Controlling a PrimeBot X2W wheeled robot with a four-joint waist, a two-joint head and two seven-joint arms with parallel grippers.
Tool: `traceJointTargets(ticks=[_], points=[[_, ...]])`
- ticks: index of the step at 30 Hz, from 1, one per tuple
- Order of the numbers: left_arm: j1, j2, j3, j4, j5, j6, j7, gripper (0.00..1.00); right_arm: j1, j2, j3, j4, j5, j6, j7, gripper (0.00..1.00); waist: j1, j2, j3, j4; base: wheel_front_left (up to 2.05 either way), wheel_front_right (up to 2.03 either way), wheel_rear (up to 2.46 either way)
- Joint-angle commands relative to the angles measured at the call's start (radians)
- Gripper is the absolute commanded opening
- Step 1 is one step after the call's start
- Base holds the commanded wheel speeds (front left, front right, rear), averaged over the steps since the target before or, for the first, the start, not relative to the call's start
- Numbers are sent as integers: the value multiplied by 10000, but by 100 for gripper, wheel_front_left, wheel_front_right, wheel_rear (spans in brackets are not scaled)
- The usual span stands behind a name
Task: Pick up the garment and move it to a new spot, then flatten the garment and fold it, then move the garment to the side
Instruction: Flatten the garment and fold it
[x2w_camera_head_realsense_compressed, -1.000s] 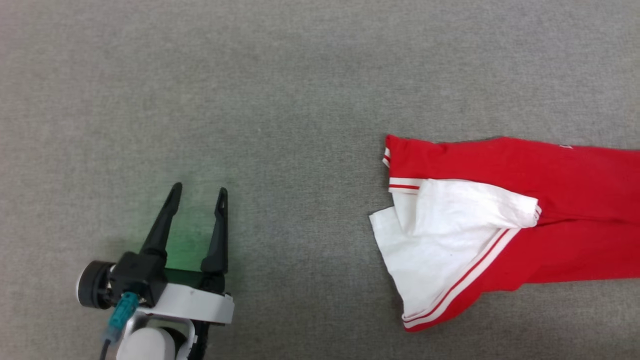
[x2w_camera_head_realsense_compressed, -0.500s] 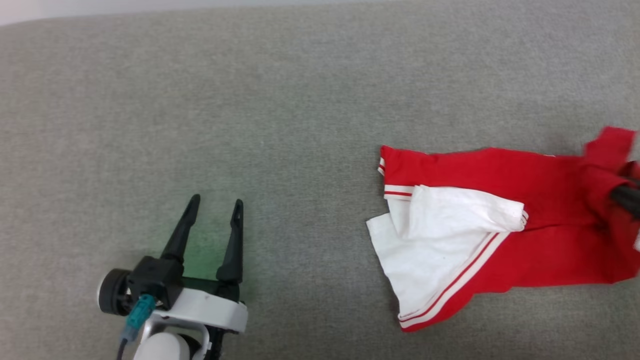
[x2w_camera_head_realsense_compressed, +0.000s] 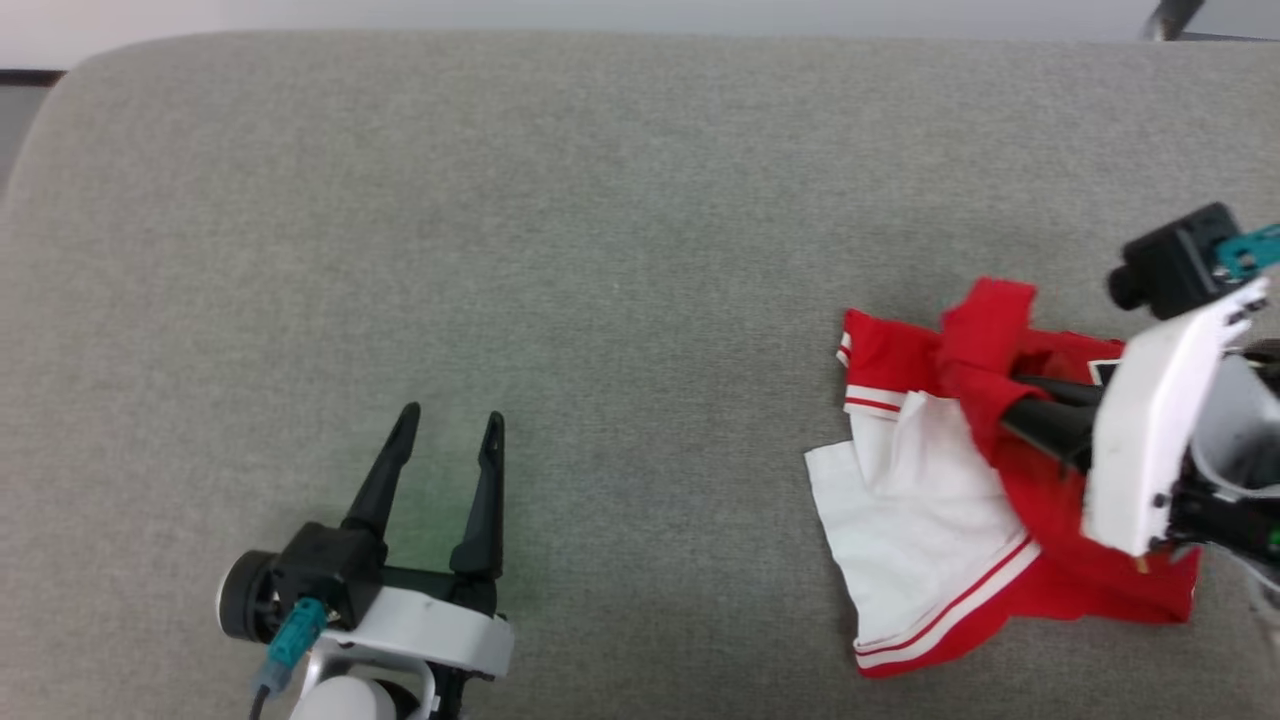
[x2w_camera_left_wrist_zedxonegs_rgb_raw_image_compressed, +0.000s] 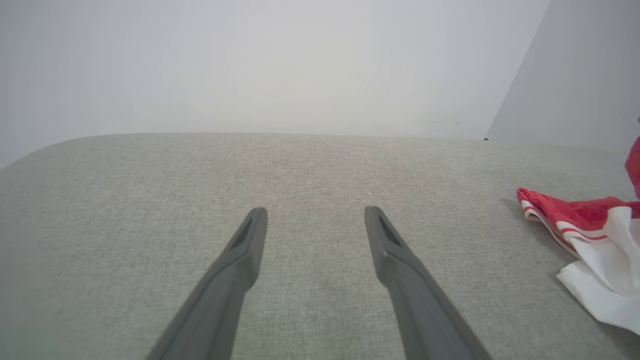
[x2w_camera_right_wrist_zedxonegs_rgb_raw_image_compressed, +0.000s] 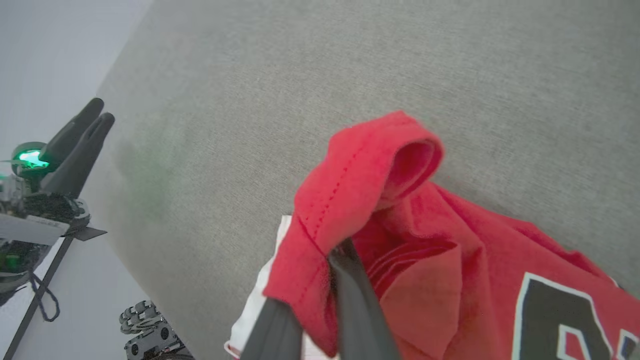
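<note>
Head view: garment (x2w_camera_head_realsense_compressed: 930, 530) lies bunched at the right of the grey pad (x2w_camera_head_realsense_compressed: 600, 250), with a red body and a white sleeve with striped trim. Right gripper (x2w_camera_head_realsense_compressed: 1015, 405) is clamped on a red fold. Left gripper (x2w_camera_head_realsense_compressed: 452, 418) has its fingers spread wide at lower left, well apart from the garment. Bare pad lies between them, and the pad's far-left corner is rounded.
Right wrist view: stitched hem pinched; black-and-white print (x2w_camera_right_wrist_zedxonegs_rgb_raw_image_compressed: 555, 310).
Left wrist view: wall (x2w_camera_left_wrist_zedxonegs_rgb_raw_image_compressed: 280, 65) behind the pad's far edge.
</note>
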Motion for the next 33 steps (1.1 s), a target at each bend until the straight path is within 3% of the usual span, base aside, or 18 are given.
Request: traceJointTargets(ticks=[1, 16, 17, 18, 19, 20, 21, 33], points=[[9, -18, -4, -18, -69, 18, -20, 100, -108, 83, 98, 14, -83, -17, -14, 0, 0, -1, 6, 104, 0, 0, 0], [-227, -26, -209, 50, -286, 137, -20, 100, -710, 551, 1186, 801, -93, -17, -572, 0, 0, -1, 191, 226, 0, 0, 0], [-240, -26, -221, 64, -274, 146, -20, 100, -725, 563, 1202, 844, -64, -17, -647, 9, 0, -1, 192, 217, 0, 0, 0], [-249, -27, -233, 88, -275, 147, -20, 100, -727, 568, 1242, 893, -51, -17, -704, 27, 0, -1, 183, 206, 0, 0, 0], [-255, -27, -237, 108, -279, 147, -21, 100, -721, 559, 1285, 923, -31, -17, -755, 49, 0, -1, 171, 195, 0, 0, 0], [-264, -27, -230, 125, -279, 145, -20, 100, -710, 554, 1314, 961, -4, -17, -794, 86, 0, -1, 159, 176, 0, 0, 0], [-276, -27, -223, 144, -283, 145, -20, 100, -677, 553, 1304, 1015, 32, -17, -844, 100, 0, -1, 146, 160, 0, 0, 0], [-368, -26, -25, 402, -208, -31, -20, 100, -329, 490, 1108, 1299, 314, -17, -1687, 100, 0, -1, -279, -365, 0, 0, 0]])
